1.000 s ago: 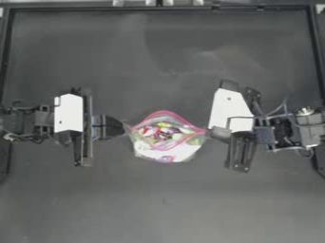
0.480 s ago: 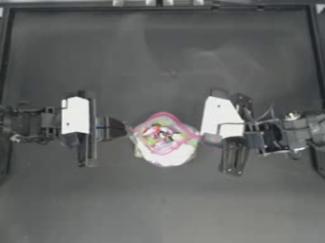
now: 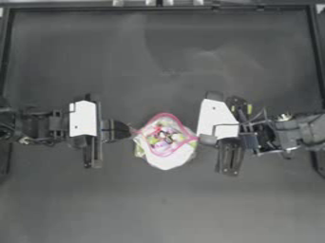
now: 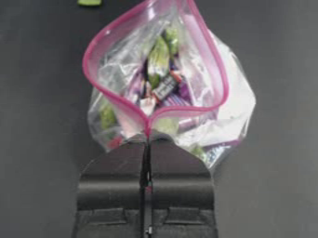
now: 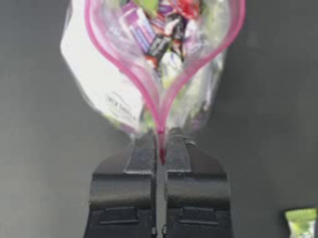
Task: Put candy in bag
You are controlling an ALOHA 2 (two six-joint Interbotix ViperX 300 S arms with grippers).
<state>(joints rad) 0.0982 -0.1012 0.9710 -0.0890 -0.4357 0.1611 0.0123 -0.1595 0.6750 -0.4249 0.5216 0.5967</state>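
The bag (image 3: 166,142) hangs between both arms at mid-table, its pink seal strip bowed into an open loop over colourful sweets. My left gripper (image 3: 130,132) is shut on the left end of the seal, seen in the left wrist view with the gripper (image 4: 148,137) pinching the bag (image 4: 168,88). On the opposite end, my right gripper (image 3: 198,138) is shut on the seal; the right wrist view shows this gripper (image 5: 160,135) below the bag (image 5: 155,56). The yellow-green candy (image 3: 249,109) lies on the table beside the right arm, also visible as candy (image 4: 90,2) and candy (image 5: 301,222).
Dark table (image 3: 158,57) with a raised rim along the back and sides. Both arms lie across the middle row, left and right of the bag.
Both grippers have moved inward toward each other while holding the seal ends. The bag's mouth has bulged from a flatter slit into a rounder loop.
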